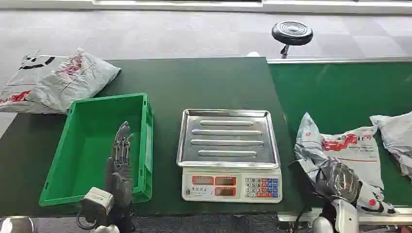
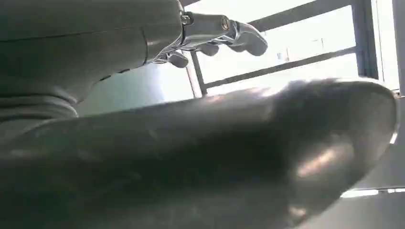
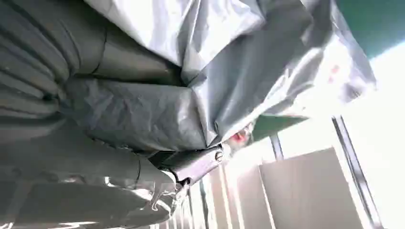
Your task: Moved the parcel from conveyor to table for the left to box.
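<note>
right robot hand grips a crumpled grey plastic mailer parcel on the green conveyor belt; left robot hand, fingers spread and empty, hovers over the green plastic crate.

Four grey parcels, one green crate, one scale, one stool.

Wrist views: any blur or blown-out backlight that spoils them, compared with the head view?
Left wrist view: bright windows behind, the close grey left hand dark and blurred. Right wrist view: overexposed at one side, the crinkled grey plastic parcel readable. Head view: evenly lit, sharp.
</note>
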Controlling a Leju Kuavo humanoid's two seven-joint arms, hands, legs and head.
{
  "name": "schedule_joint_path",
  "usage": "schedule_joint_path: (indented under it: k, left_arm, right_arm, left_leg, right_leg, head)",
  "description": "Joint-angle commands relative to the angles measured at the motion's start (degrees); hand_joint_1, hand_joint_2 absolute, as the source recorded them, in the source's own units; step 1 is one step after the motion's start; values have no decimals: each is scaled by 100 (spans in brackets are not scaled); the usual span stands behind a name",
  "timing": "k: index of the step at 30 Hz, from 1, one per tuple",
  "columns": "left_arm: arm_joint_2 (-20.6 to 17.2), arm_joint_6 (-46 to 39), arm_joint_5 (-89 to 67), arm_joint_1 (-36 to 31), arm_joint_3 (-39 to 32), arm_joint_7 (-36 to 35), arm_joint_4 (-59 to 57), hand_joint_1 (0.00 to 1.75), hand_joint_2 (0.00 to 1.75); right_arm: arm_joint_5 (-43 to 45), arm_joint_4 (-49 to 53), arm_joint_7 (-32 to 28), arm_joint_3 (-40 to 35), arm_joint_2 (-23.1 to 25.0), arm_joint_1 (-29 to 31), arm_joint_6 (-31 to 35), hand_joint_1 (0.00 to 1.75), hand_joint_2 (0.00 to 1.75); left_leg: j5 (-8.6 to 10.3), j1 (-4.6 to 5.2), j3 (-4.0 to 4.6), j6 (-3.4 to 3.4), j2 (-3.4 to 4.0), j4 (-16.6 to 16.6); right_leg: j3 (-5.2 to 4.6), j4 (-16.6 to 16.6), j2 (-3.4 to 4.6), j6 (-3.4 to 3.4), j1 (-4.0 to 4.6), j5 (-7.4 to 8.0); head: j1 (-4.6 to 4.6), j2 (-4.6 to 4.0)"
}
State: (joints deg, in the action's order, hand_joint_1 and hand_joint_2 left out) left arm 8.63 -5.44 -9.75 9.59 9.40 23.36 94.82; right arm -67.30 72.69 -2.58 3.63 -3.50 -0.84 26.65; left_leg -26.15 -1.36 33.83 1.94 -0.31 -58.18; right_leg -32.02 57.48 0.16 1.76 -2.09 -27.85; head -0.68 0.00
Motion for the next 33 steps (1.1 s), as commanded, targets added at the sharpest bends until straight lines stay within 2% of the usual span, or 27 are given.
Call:
schedule_joint_path:
  k: [1, 4, 7, 9, 10, 14, 15, 17, 18, 22, 29, 33]
  left_arm:
    - [50, -83, 36, -46, -109, 52, -227, 0, 0]
    - [50, -83, 36, -46, -109, 52, -227, 0, 0]
    - [50, -124, 54, -70, -95, 100, -246, 0, 0]
    - [60, -229, -35, -79, -83, 152, -226, 0, 0]
    - [36, -204, -4, -84, -14, 197, -170, 0, 0]
    - [-8, -116, 60, -78, 19, 287, -115, 0, 0]
    - [-14, -78, 208, -112, -38, 318, -152, 0, 0]
    - [-8, -6, 394, -220, -82, 391, -277, 0, 0]
    - [-19, 62, 459, -332, -71, 422, -380, 0, 0]
    - [-95, 101, 254, -619, 116, 436, -575, 0, 0]
    - [-98, 99, 250, -606, 132, 433, -577, 0, 0]
    - [-98, 99, 250, -606, 132, 433, -577, 0, 0]
  right_arm:
    - [4, 1586, -405, 293, 300, -421, 858, 175, 175]
    - [4, 1586, -405, 293, 300, -421, 858, 175, 175]
    - [-238, 1630, -387, 376, 340, -434, 1335, 175, 175]
    - [-289, 1943, -475, 540, 453, -415, 1335, 175, 175]
    - [-223, 2356, -1032, 925, 779, -266, 1335, 175, 175]
    - [-138, 2481, -1296, 1000, 900, -119, 1335, 175, 175]
    - [281, 2567, -1920, 1089, 1098, -26, 1335, 175, 175]
    - [447, 2306, -2272, 815, 1148, 168, 1335, 175, 175]
    - [257, 2065, -2208, 631, 1173, 399, 1335, 175, 175]
    - [460, 1336, -2233, -214, 1081, 1164, 1335, 175, 175]
    - [446, 1347, -2180, -245, 1057, 1167, 1335, 175, 175]
    - [446, 1347, -2180, -245, 1057, 1167, 1335, 175, 175]
  left_leg:
    - [-2, 2, -2, -8, 2, 3]
    - [-3, 3, -3, -6, 2, 5]
    - [4, 3, -8, -15, 5, 17]
    - [2, 3, -5, -11, 3, 13]
    - [-1, 6, 2, -8, 3, 5]
    - [-1, 4, 0, -8, 11, 7]
    - [1, 3, -5, -11, 10, 14]
    - [0, 4, -7, -7, 17, 8]
    - [3, 3, -9, -11, 13, 13]
    - [9, 1, -14, -10, 52, 19]
    - [18, -1, -11, -4, 11, 13]
    - [15, 3, -9, -6, 10, 10]
  right_leg:
    - [0, -1, 0, -14, 1, -3]
    - [1, -3, 0, -14, 0, -3]
    - [5, -16, 0, -26, 3, 6]
    - [1, -12, -2, -22, 2, 3]
    - [-7, -1, -1, -17, -2, -1]
    - [-8, -3, 7, -22, 0, 2]
    - [-2, -9, 5, -28, 2, 4]
    - [-7, -2, 14, -22, 0, 3]
    - [-1, -8, 9, -28, 3, 5]
    - [-11, -12, 45, -29, 5, 23]
    - [4, -9, 7, -23, 5, 15]
    - [4, -5, 7, -19, 1, 12]
  head:
    - [0, 0]
    - [0, 0]
    - [0, 0]
    - [0, 0]
    - [0, 0]
    - [0, 0]
    - [0, 0]
    - [0, 0]
    - [0, 0]
    - [0, 0]
    - [0, 0]
    - [0, 0]
